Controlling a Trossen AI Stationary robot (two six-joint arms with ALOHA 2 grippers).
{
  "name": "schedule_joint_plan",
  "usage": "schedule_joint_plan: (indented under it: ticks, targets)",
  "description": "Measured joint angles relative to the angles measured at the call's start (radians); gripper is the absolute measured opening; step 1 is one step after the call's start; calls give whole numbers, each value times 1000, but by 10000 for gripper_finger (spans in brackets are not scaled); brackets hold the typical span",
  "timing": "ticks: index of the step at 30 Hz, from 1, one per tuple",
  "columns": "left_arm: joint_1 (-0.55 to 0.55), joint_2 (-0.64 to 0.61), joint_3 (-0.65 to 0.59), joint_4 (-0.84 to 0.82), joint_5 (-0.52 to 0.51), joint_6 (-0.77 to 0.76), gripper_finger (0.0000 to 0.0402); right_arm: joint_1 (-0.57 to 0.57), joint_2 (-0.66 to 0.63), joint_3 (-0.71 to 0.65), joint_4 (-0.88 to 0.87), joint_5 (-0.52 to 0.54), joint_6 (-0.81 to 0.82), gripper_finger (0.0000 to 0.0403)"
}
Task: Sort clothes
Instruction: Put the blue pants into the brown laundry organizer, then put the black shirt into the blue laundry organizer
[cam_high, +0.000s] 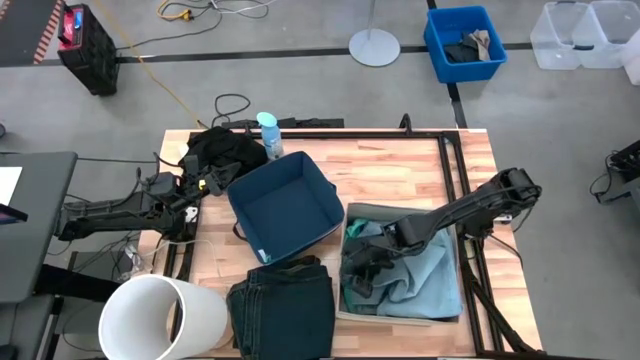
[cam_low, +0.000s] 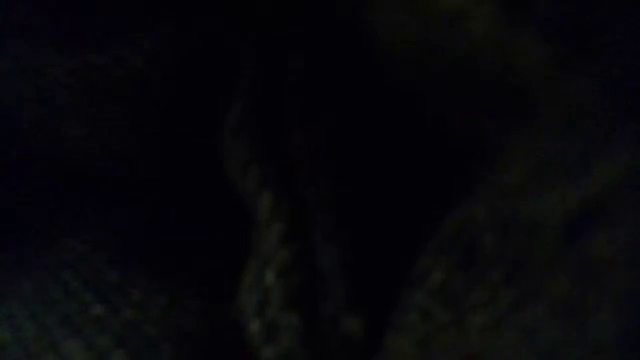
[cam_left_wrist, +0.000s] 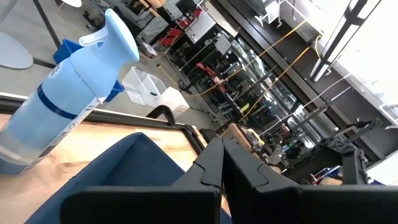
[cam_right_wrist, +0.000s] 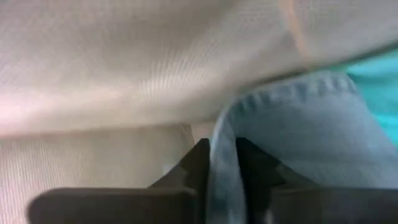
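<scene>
My right gripper reaches down into a beige fabric bin at the table's right and is partly open at the pale blue denim jeans. The turquoise top lies beside them in the bin. My left gripper is shut and empty at the table's left. It stands next to the black garment, which lies heaped at the far left corner. The dark navy jeans lie folded at the near edge. The low view is dark and shows nothing clear. My right gripper has a rounded, seamed edge of the pale blue jeans between its two fingers, close to the bin's beige wall. It comes from above, slanting down into the bin. The rest of the jeans lies in the bin.
An open dark blue fabric bin stands at the table's middle. A pale blue spray bottle stands behind it. A white bucket sits at the near left corner. On the floor beyond are a blue plastic crate and clear boxes.
</scene>
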Motion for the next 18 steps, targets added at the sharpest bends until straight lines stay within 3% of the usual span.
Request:
schedule_joint_plan:
  ticks: [6,10,14,18]
  targets:
    - [0,0,0,0,0,0,0,0,0,196,-329,24,-130,172]
    - [0,0,0,0,1,0,0,0,0,342,-506,79,-213,199]
    - [0,0,0,28,22,0,0,-3,0,480,-637,158,-275,200]
    - [0,2,19,36,23,27,0,-4,0,616,-691,274,-336,167]
